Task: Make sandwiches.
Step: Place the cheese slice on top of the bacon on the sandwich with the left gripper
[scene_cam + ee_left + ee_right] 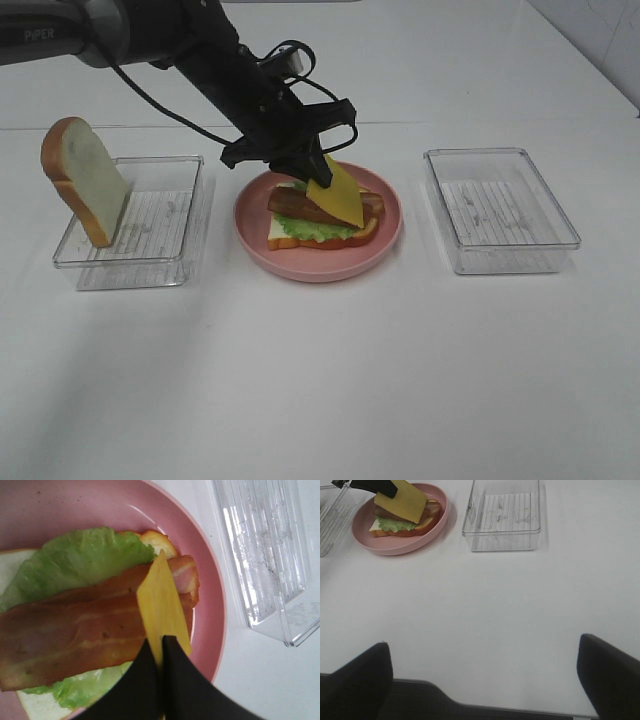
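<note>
Cheese-placing step in hand, judged from the layout: left gripper holds the cheese square by one edge, fingers pinched narrow on it, the sheet hanging tilted with its free corner touching or just above the meat strips. In the left wrist view the cheese runs out from between the fingertips across the far end of the bacon-like meat; lettuce shows beyond and beside the fingers, over the bottom bread slice.

Sandwich so far — bread, lettuce, meat — sits on the pink plate, directly below the fingers. Cheese is not yet lying flat.

Next move, as a judgement: lower and tip the sheet flat over the meat, then part the fingers and withdraw without dragging it off. Risk: thin sheet may cling to a finger pad or land skewed toward the plate rim.

Top bread slice stands on edge against the left tray, well away from the fingers; it would come after the cheese. Right tray holds nothing visible.

Right gripper: fingers spread wide, holding nothing, over bare surface, well apart from the plate.

Writing: "PIPER" can be read on the left arm housing. No other labels legible.
</note>
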Robot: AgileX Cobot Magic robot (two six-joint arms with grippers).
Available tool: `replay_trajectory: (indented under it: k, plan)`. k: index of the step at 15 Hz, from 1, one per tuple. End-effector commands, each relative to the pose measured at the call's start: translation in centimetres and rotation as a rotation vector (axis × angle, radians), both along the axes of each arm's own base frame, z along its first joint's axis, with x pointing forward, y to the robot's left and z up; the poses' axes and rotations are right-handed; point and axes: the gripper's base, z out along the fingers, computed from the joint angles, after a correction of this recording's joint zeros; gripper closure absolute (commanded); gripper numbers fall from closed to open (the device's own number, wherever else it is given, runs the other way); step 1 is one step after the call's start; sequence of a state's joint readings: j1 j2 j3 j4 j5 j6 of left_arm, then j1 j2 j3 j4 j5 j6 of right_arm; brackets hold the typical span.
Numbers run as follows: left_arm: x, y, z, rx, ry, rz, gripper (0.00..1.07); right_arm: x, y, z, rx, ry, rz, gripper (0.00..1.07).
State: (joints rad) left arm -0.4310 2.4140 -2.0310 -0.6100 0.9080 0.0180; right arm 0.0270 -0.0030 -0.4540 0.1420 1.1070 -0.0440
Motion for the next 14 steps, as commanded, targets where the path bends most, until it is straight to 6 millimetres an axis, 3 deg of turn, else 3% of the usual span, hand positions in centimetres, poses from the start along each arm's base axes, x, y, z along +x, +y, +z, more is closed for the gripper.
replay_trajectory:
  k: [1,7,10,12,13,14]
  plan:
    - [0.1,0.2,0.2,0.02,0.0,0.02,1.07,-0.2,0.0,-0.1,0.003,-0.028,-0.002,0.11]
    - [0.2,0.4,0.0,0.045,0.016,0.061,1.03,-0.2,0.0,-0.1,0.003,-0.028,-0.002,0.11]
    - [0.2,0.5,0.0,0.051,0.017,0.058,0.71,-0.2,0.0,-0.1,0.003,-0.028,-0.002,0.11]
    - [0.4,0.5,0.6,0.067,-0.004,0.054,0.17,-0.2,0.0,-0.1,0.003,-0.028,-0.002,0.11]
    - [0.5,0.7,1.4,0.088,-0.004,0.056,0.07,-0.2,0.0,-0.1,0.003,-0.028,-0.002,0.11]
    - [0.5,0.7,1.7,0.101,-0.004,0.053,0.06,-0.2,0.0,-0.1,0.003,-0.028,-0.002,0.11]
